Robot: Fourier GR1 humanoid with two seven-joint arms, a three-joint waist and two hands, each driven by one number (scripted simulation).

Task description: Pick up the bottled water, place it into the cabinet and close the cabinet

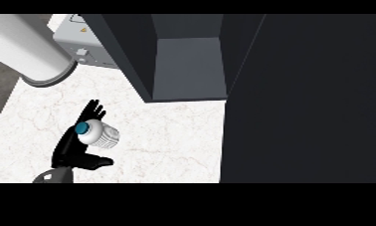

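The bottled water (98, 134) stands on the pale marble counter (169, 135), seen almost straight down so that its blue-green cap faces the view and its white ribbed body flares out beneath it. The left hand (73, 148) is against the bottle's left side: its black fingers run up past the cap, fairly straight and a little spread, while the thumb juts out to the right below the bottle's base, well apart from the fingers. That makes a wide cradle with the bottle set in its crook instead of a closed wrap, and I judge it to be the posture of a hand settling in for a grasp, coming from the side because the cap leaves little to hold from above. Whether the palm touches the bottle cannot be told from this angle. The cabinet (187, 65) stands up and to the right of the bottle, well apart from it; its dark walls frame a grey inner shelf that lies open to view, so the way in looks clear. A broad dark panel (301, 100) fills the right of the view, likely the cabinet's swung-open door, though its hinge is not visible. A thick white cylinder (29, 51) slants across the upper left beside a grey boxy appliance (81, 41); what either is I cannot tell. The right hand does not show. The bottle is not yet lifted, so the whole task lies ahead.
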